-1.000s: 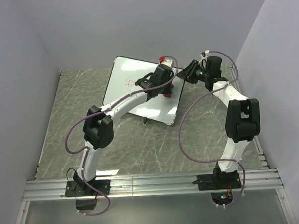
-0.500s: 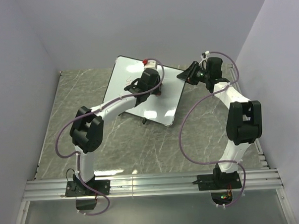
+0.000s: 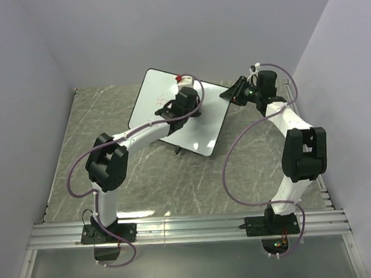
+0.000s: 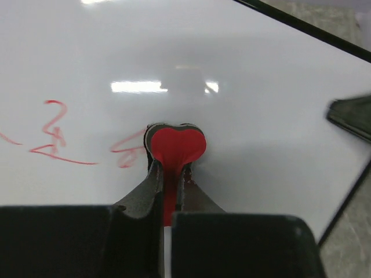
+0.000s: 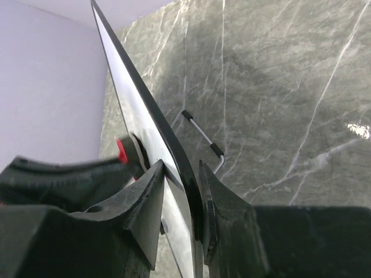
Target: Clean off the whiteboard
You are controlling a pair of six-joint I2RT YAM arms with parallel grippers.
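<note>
Tightly, left end effector (image 4: 170, 169) pinches eraser (image 4: 177, 142).

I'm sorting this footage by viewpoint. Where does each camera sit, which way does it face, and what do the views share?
Top external: fixed above and behind the bases, looking down over the table; the left arm and right arm show whole.
Left wrist: on the left wrist, facing the whiteboard surface; the left claw is shut on the eraser.
Right wrist: on the right wrist, sighting along the whiteboard's edge; the right claw clamps it.
Shared: the whiteboard appears in all three.
</note>
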